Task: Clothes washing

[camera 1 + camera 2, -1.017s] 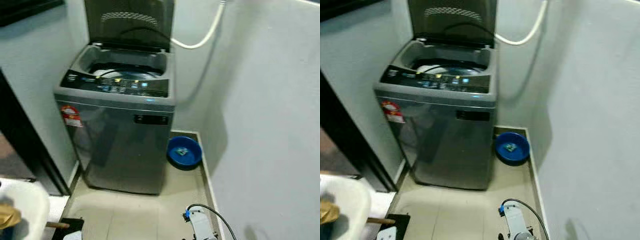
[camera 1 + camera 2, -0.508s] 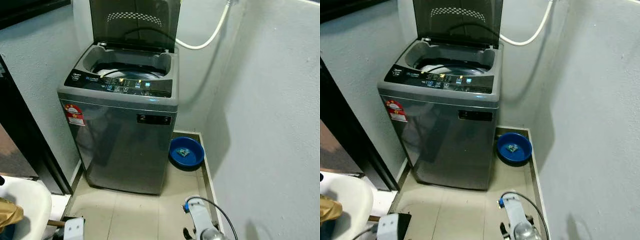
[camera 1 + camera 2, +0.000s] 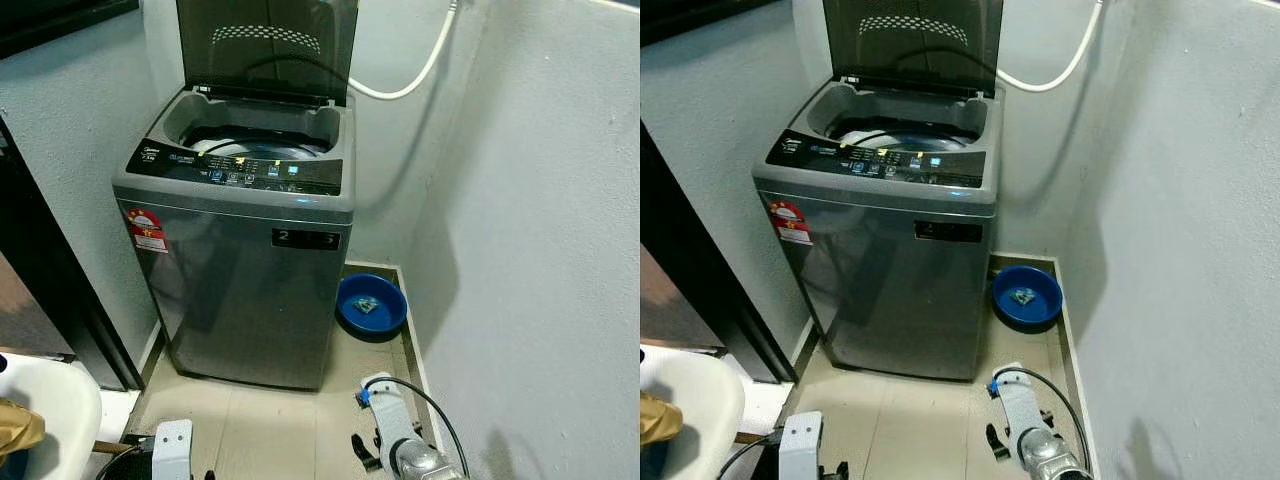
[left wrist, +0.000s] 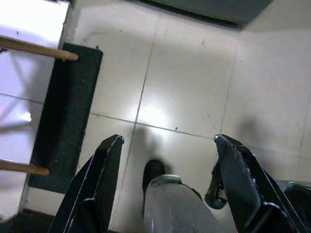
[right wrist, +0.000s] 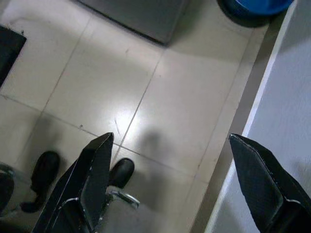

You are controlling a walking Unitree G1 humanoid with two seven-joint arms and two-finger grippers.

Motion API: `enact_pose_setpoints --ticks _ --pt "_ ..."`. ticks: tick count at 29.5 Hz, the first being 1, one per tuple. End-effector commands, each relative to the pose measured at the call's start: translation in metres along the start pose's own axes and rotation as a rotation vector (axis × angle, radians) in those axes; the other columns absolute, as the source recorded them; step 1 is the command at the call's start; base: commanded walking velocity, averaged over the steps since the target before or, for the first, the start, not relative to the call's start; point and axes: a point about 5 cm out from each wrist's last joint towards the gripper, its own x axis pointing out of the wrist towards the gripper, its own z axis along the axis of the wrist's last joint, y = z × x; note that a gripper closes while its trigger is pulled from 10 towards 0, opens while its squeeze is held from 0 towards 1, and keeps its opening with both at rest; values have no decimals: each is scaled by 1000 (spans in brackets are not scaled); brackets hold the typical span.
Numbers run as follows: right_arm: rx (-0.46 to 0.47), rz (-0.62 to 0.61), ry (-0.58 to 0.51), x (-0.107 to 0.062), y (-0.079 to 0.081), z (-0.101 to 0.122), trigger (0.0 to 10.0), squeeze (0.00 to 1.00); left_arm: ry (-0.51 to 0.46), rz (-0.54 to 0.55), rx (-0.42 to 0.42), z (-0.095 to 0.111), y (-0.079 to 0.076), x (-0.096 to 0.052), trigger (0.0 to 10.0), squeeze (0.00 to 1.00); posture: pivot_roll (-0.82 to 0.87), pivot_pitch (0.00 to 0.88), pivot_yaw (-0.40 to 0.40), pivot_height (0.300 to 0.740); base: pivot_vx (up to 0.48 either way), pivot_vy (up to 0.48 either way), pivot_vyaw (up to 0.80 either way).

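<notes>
A grey top-loading washing machine (image 3: 240, 260) stands in the corner with its dark lid (image 3: 268, 45) raised and the drum opening (image 3: 255, 140) showing. At the lower left is a white chair holding a tan cloth (image 3: 15, 428). My left arm (image 3: 172, 448) and right arm (image 3: 398, 445) hang low in front of the machine. In the left wrist view my left gripper (image 4: 168, 139) is open over the floor tiles, holding nothing. My right gripper (image 5: 171, 137) is also open above the tiles beside the wall, with nothing in it.
A blue basin (image 3: 371, 303) lies on the floor between the machine and the right wall (image 3: 540, 250). A white hose (image 3: 405, 85) runs along the back wall. A dark door frame (image 3: 50, 280) borders the left. A dark mat (image 4: 63, 111) and wooden sticks (image 4: 36, 48) lie near my left gripper.
The camera has steadied and shifted slightly. Both arms have come up further into the bottom of the picture.
</notes>
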Motion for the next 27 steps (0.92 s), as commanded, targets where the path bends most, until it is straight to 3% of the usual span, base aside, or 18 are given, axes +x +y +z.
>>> enact_pose_setpoints --ticks 1,3,5,11,14,22,27 --pt "-22 19 23 -1 2 -5 10000 0 -8 -52 60 2 -8 0 10000 0 206 0 -76 740 0 0 0" --pt "-19 33 36 -1 2 -9 10000 0 11 -69 69 -1 -10 0 10000 0 208 0 -76 740 0 0 0" --pt "57 45 97 -3 -1 -21 10000 0 72 -90 21 -11 -10 -2 10000 0 208 0 -78 740 0 0 0" --pt "100 64 101 -6 -5 -30 10000 0 170 -14 -64 -36 0 -11 10000 0 211 0 -83 740 0 0 0" --pt "125 103 94 -8 -5 -33 10000 0 182 17 -166 -43 7 -14 10000 0 209 0 -84 740 0 0 0" --pt "126 163 67 -6 1 -26 10000 0 165 25 -105 -42 16 -14 10000 0 211 0 -86 740 0 0 700" --pt "110 176 68 -6 4 -23 10000 0 167 56 -23 -43 16 -15 10000 0 203 0 -83 740 0 0 800"
